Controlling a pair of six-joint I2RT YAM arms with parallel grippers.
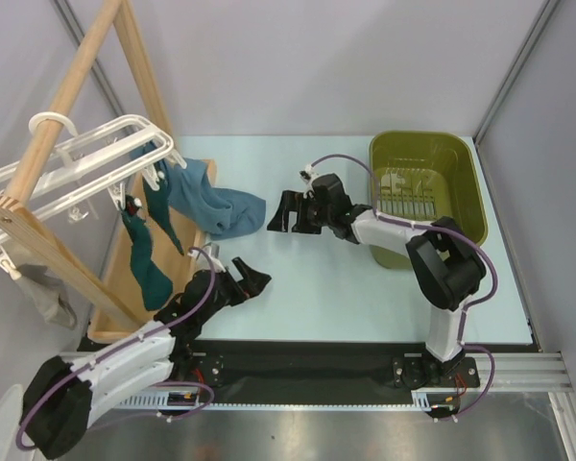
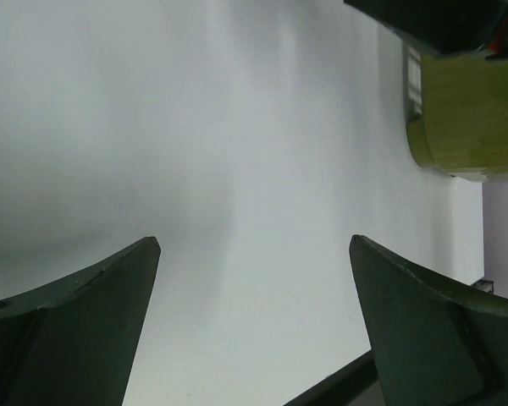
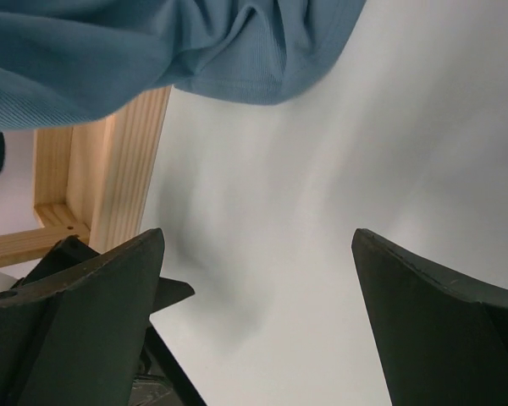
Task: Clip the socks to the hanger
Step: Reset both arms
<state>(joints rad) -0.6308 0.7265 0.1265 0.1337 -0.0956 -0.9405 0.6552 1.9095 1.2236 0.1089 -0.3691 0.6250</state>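
The white plastic hanger (image 1: 72,168) hangs on the wooden rack at the left. Two dark teal socks (image 1: 146,257) dangle from its clips. A steel-blue sock (image 1: 216,204) hangs from a clip and drapes onto the table; it also shows at the top of the right wrist view (image 3: 152,51). My right gripper (image 1: 280,213) is open and empty, just right of the blue sock's free end. My left gripper (image 1: 254,276) is open and empty above the bare table, near the front left.
The wooden A-frame rack (image 1: 96,67) stands at the left, its base (image 3: 123,161) along the table's left side. An olive-green basket (image 1: 456,178) stands at the back right, also in the left wrist view (image 2: 466,118). A grey sock hangs from a hanger clip at the left.
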